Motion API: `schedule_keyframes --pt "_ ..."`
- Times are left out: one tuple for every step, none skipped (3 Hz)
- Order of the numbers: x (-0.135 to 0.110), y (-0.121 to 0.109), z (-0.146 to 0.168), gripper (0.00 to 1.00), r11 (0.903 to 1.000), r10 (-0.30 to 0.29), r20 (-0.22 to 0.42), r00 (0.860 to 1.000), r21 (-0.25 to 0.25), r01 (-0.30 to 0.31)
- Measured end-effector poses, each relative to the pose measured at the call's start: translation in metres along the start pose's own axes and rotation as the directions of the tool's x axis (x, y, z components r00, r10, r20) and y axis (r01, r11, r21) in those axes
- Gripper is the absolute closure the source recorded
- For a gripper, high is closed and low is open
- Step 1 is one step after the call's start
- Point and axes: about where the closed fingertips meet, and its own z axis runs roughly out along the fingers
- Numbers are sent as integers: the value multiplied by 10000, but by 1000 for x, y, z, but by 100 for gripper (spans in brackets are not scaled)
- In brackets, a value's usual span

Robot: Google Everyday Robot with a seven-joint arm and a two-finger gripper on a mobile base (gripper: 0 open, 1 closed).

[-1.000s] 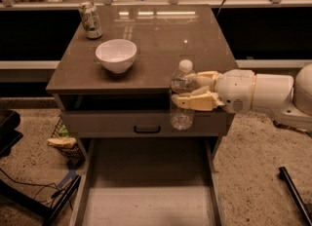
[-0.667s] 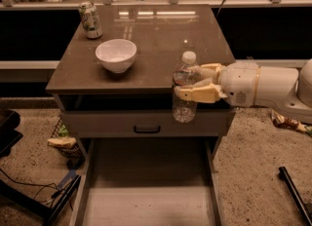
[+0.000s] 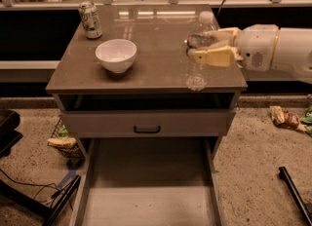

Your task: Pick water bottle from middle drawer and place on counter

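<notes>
The water bottle (image 3: 199,52) is clear with a white cap and stands upright over the right part of the brown counter (image 3: 146,57). My gripper (image 3: 210,46) reaches in from the right and is shut on the bottle's middle, one cream finger (image 3: 214,56) in front and one behind. I cannot tell whether the bottle's base touches the counter. The middle drawer (image 3: 148,186) is pulled open below, its pale floor bare.
A white bowl (image 3: 116,55) sits at the counter's left centre and a green-and-white soda can (image 3: 90,20) at its back left. A shut drawer front with a black handle (image 3: 146,129) lies above the open drawer. Litter lies on the floor left (image 3: 62,141) and right (image 3: 285,118).
My gripper has carried the bottle up from in front of the cabinet's drawer front to over the right side of the counter.
</notes>
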Motion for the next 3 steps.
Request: schedule_keyframes --pt "-13 -49 8 100 9996 -85 13 10000 281 85" --pt "-18 -100 29 100 9984 -152 -78 9999 552 156" --pt "-17 -99 30 100 9985 -136 -87 9999 532 141"
